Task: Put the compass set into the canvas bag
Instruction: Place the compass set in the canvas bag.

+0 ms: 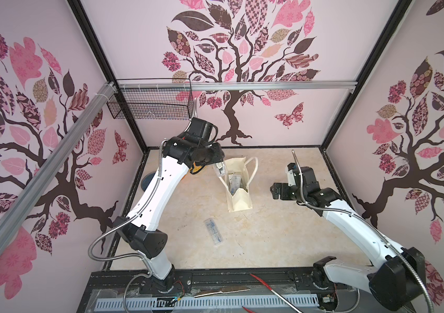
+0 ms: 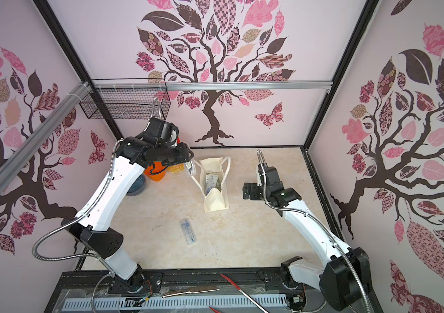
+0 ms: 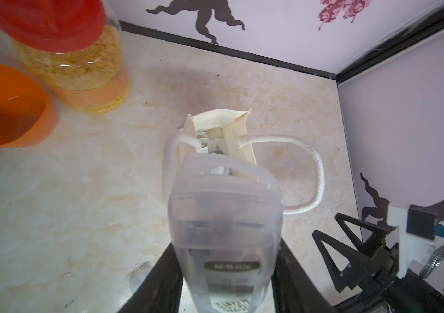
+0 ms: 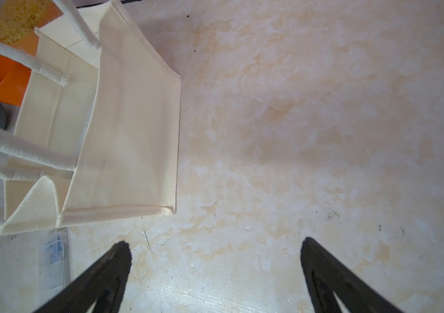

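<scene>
The cream canvas bag stands open at the middle of the table, its rope handles hanging to either side. Clear cases lie inside it. My left gripper is shut on a translucent compass set case, which hangs just over the bag's far left rim. A second clear case lies flat on the table in front of the bag. My right gripper stands open and empty to the right of the bag.
A red-lidded jar of yellow flakes, an orange cup and a blue-grey bowl stand at the back left under my left arm. A wire basket hangs on the back wall. A knife lies on the front rail.
</scene>
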`<state>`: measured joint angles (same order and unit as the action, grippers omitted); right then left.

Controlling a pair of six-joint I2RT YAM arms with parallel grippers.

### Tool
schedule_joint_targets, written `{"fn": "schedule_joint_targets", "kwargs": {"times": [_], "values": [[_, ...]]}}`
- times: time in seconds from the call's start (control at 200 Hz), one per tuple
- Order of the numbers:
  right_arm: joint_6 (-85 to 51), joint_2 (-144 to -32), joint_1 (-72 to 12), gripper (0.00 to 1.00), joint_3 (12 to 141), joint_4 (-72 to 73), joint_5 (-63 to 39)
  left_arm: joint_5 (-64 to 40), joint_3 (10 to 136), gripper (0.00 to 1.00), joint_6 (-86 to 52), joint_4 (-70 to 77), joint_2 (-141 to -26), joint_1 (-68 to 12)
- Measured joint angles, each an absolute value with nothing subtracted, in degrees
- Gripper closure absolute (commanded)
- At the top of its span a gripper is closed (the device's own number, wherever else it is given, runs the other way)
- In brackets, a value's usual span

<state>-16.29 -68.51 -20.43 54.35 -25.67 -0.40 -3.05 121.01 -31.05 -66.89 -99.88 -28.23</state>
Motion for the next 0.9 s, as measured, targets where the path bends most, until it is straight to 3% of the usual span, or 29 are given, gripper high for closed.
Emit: {"fn": "schedule_joint_targets", "kwargs": {"times": [0.38,0.9], "values": [[-16.34,-68.51,-20.43,0.0,54.35,-25.71,-0.3,-1.78,124.07,0.53,-28.73,-63.53,-112.09,-31.03],[-16.27,-69.54,-20.45,0.0,54.35,-25.69,-0.49,-0.73,123.09,0.53,-27.49,-61.49,-120.18,-32.38]]}}
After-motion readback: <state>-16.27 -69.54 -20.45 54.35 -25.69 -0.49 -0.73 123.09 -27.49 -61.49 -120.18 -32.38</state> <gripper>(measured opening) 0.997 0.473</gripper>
